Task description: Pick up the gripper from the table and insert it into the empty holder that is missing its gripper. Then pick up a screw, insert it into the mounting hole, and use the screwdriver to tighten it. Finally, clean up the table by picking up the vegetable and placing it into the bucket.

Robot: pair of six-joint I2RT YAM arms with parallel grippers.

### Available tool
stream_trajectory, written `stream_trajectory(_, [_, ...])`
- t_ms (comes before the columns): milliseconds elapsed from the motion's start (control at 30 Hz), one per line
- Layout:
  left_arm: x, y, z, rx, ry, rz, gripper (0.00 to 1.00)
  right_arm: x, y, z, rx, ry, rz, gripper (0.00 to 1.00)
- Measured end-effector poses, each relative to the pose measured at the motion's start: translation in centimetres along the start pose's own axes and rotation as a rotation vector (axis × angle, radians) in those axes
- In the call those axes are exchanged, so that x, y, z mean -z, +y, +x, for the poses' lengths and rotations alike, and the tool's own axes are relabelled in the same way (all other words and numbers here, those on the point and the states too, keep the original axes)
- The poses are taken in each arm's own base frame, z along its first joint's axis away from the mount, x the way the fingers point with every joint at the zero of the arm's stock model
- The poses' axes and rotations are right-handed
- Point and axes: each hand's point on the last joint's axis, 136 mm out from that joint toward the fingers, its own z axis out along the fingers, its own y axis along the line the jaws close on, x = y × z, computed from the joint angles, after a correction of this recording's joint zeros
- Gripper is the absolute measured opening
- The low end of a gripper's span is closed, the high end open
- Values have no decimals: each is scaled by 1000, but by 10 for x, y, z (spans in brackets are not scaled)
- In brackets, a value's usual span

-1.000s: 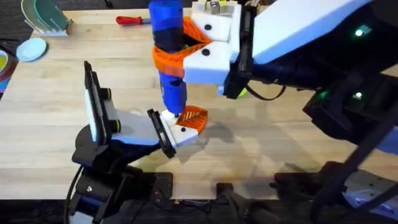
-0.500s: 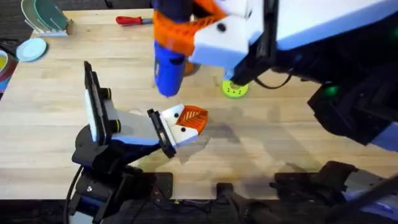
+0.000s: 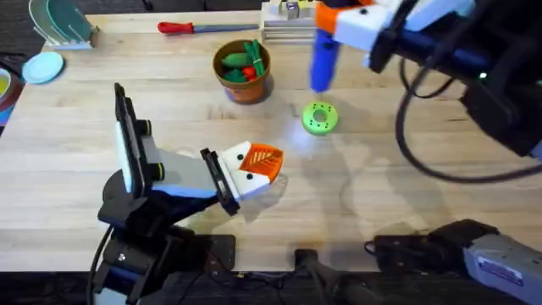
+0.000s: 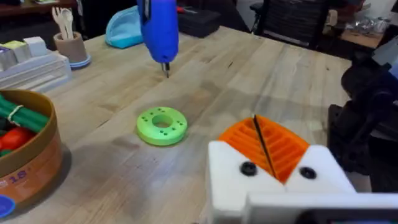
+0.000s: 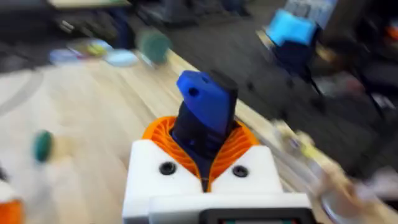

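Table: light wooden butcher-block table (image 3: 76,135) with plank seams, its far edge lined with small items.
Right arm: reaches over the far side; the right gripper (image 3: 332,21) clamps its orange pads around the blue screwdriver (image 3: 323,59), held upright with the bit pointing down above the table, near the green ring.
Left arm: lies low at the near-left; the left gripper (image 3: 252,167) rests just above the tabletop, white blocks carrying orange fingers (image 4: 268,144) pressed together with nothing between them.
Bucket: the brown-orange bucket (image 3: 243,74) stands at far centre, holding green and red vegetables (image 3: 240,64).
Green ring: the flat disc (image 3: 319,118) lies just right of the bucket, apart from it.
Red-handled tool: lies (image 3: 179,27) along the far edge.
Screw: no loose one is in sight.
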Motion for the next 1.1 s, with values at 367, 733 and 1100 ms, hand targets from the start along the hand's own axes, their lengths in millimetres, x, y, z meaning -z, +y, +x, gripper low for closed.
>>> stream_trajectory(367, [0,0,0,0,0,0,9,50,-87,98,263,513,436,22])
stream_trajectory(733, [0,0,0,0,0,0,9,125,-132,164,635,1144,608,22])
stream_trajectory(1100, [0,0,0,0,0,0,9,145,-128,258,687,1538,416,22])
